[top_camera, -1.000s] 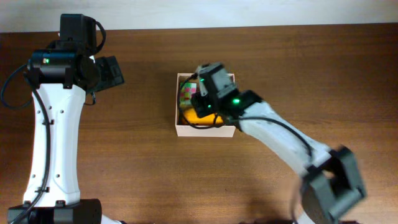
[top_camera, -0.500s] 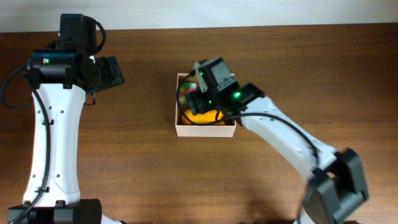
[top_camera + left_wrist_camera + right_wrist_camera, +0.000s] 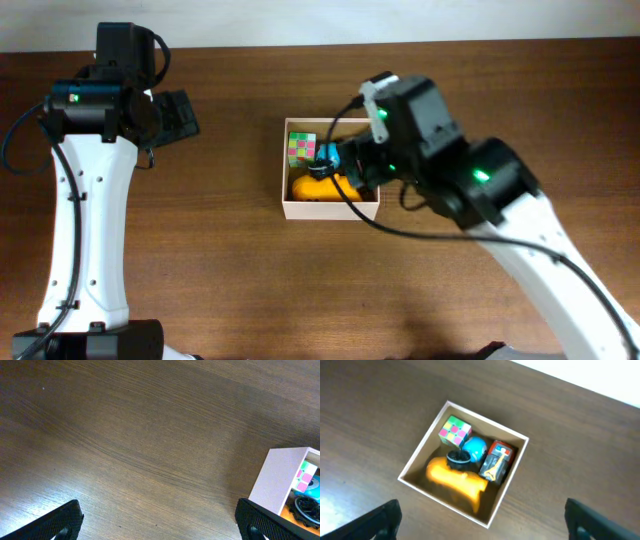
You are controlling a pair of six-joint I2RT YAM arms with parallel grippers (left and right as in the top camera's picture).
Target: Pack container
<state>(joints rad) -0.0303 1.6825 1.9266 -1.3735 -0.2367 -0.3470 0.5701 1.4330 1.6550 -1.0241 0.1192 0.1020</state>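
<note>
Right gripper (image 3: 482, 527): jaws spread wide, nothing between them, only the two fingertips showing at the bottom corners of the right wrist view. Directly below and just ahead of those jaws sat the container (image 3: 487, 420), whole box in frame. Inside it were a colour cube (image 3: 455, 430) at the far corner from the jaws, a blue ball (image 3: 475, 448) beside it, a black ring (image 3: 457, 458) touching the ball, a yellow toy (image 3: 457, 476) along the wall nearest the jaws, and a red-orange packet (image 3: 496, 461) leaning toward the right-hand wall. Change: a second ago the right gripper was down in the box and covered most of the contents from overhead; half a second ago it was still low over them; now it had lifted clear and sat higher, toward the box's right side. Judgement: a drop-off had just finished, with the item left inside and the hand coming away empty. No toy showed outside the box in any view, so packing looked close to done. Farther off, the left gripper (image 3: 160, 527) was also wide open and empty over bare table (image 3: 125, 435), the box well off to its right, and it had not moved across the three overhead frames.
</note>
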